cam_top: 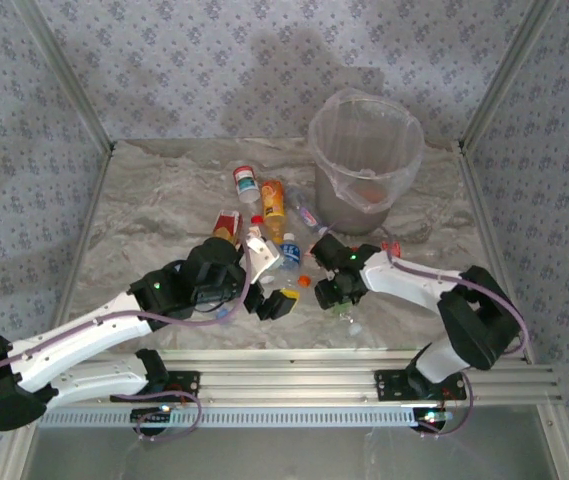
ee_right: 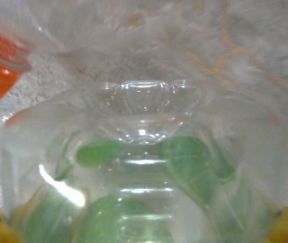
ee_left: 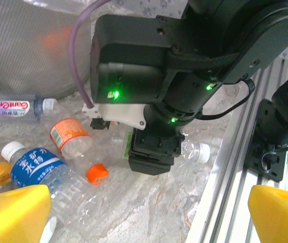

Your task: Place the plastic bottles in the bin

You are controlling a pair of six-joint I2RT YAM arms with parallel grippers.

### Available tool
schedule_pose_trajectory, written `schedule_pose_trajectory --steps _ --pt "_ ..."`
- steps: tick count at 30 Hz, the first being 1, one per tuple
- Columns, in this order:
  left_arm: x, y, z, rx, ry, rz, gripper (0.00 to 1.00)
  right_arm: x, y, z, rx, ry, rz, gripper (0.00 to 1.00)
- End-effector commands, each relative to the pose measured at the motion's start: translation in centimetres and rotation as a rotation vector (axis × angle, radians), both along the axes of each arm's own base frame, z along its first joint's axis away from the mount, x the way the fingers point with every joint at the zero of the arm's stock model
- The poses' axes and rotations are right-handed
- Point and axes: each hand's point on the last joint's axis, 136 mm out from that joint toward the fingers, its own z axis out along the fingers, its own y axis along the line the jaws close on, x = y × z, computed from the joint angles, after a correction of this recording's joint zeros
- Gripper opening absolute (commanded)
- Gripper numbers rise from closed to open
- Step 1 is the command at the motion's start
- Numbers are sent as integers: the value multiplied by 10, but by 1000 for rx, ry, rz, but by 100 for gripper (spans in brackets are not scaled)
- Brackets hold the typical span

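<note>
A clear plastic bottle with a white-and-purple label, lying on its side, carries the brand name "GanTen" in reddish-purple letters. The small line of print beneath it is too fine to read. A clear plastic bottle with a blue label and white cap bears large white Chinese characters, too soft to read with certainty. A clear plastic bottle with an orange label shows a small green mark and pale print, both illegible.
</note>
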Motion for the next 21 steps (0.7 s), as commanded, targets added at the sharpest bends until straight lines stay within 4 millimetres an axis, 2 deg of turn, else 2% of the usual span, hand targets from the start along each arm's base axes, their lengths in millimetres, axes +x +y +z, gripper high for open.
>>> schedule_pose_trajectory --steps 1,5,8,15,17,19,21 --pt "5 -10 20 -80 -8 11 99 1 -5 19 57 -23 -48 60" --pt "11 -14 23 -120 31 39 100 8 -6 50 147 -72 -75 59" --pt "14 -20 30 -173 67 51 100 15 -5 84 224 -129 -85 60" --pt "30 -21 48 -289 105 140 100 34 -3 169 379 -269 -78 59" --pt "31 -20 53 -308 105 153 100 42 -2 196 413 -319 -71 59" --pt "30 -18 60 -335 99 149 100 51 -2 230 456 -389 -66 59" --pt "28 -17 64 -358 94 141 100 59 -3 254 490 -432 -62 59"
